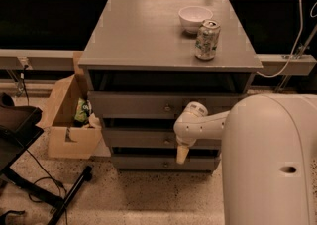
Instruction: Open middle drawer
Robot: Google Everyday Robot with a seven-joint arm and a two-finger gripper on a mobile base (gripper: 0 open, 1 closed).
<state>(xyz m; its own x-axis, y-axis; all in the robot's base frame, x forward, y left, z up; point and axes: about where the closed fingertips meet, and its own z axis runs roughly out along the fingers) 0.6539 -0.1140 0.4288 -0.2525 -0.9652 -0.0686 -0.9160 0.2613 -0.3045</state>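
Grey middle drawer (133, 138): its knob (167, 141) sits just left of my end effector (182, 155). Whether that is open or closed, I cannot tell.

Lab or office back room, by the look of it.
Speckled hard floor (148, 194) at 6 o'clock, cardboard box (74, 142) of scraps at 9, loose white cable (301, 16) at 2, grey drawer cabinet (143, 30) dead centre, gripper (182, 155) hanging before its lower fronts.
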